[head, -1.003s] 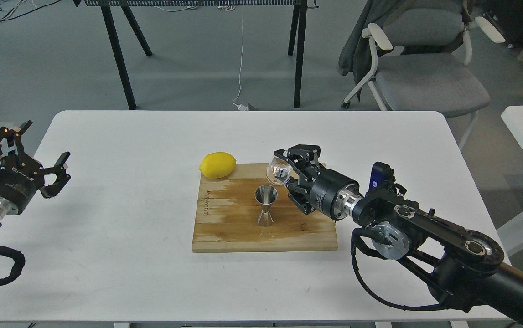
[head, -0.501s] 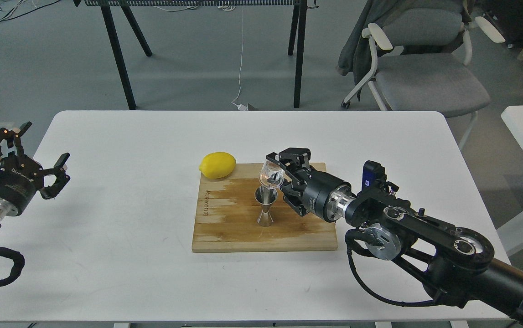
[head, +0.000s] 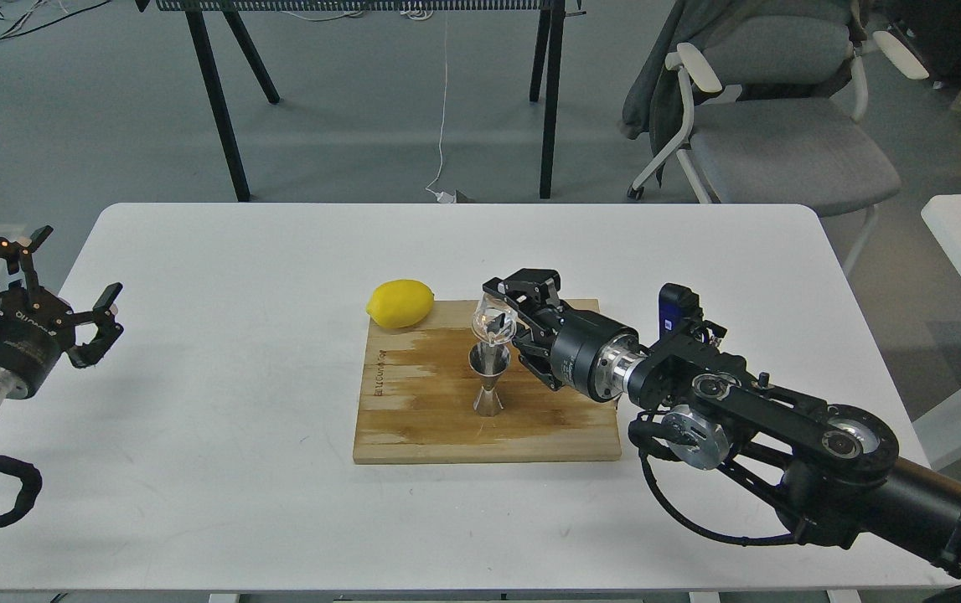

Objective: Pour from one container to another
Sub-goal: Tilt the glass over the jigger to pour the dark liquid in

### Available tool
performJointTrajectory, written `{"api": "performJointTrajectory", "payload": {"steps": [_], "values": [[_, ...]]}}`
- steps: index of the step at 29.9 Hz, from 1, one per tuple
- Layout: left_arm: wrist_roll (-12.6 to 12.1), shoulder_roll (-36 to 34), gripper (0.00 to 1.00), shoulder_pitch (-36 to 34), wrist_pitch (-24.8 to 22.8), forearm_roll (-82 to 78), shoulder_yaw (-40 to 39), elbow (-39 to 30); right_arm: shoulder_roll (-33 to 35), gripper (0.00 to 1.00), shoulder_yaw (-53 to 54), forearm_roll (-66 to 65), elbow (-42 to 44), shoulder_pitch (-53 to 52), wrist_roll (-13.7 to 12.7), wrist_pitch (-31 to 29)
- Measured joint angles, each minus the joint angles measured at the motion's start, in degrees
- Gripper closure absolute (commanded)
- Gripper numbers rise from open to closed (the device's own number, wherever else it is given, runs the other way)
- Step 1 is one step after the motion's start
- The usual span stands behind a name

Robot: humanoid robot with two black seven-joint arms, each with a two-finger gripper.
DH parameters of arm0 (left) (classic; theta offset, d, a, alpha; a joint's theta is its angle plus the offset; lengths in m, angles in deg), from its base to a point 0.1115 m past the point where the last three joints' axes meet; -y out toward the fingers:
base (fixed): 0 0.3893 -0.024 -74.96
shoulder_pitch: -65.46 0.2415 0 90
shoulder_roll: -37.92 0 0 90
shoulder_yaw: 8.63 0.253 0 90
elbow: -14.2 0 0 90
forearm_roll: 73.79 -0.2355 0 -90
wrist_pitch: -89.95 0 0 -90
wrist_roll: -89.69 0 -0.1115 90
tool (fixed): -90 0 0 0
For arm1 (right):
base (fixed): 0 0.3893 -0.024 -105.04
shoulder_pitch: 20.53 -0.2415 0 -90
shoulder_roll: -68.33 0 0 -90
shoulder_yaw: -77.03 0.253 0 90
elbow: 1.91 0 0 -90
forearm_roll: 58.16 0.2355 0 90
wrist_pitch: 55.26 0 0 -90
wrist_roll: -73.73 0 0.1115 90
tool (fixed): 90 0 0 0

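The steel hourglass jigger (head: pixel 488 381) stands upright near the middle of the wooden cutting board (head: pixel 421 419). Directly above its mouth hangs the small clear glass cup (head: pixel 493 322), tipped over to the left with its rim just over the jigger's top. My right gripper (head: pixel 514 322) is shut on the cup, reaching in from the right. Whether liquid runs from the cup cannot be made out. Far off at the table's left edge, my left gripper (head: pixel 57 272) is open and holds nothing.
A yellow lemon (head: pixel 400 303) lies at the board's back left corner. The board rests on a white table (head: pixel 195 419). Beyond the table stand a grey office chair (head: pixel 782 126) and black table legs (head: pixel 220 100).
My right gripper moved left with the glass cup, from beside the jigger to right over its mouth, and tipped it further. My left arm drifted slightly left and down.
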Motion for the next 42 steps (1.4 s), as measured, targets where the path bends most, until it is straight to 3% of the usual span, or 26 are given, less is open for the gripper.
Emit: {"api": "performJointTrajectory", "payload": {"steps": [42], "values": [[0.0, 0.0, 0.01, 0.1, 0.0, 0.0, -0.1, 0.0, -0.2, 0.72, -5.6, -4.0, 1.3, -5.6, -0.1, -0.5]]}}
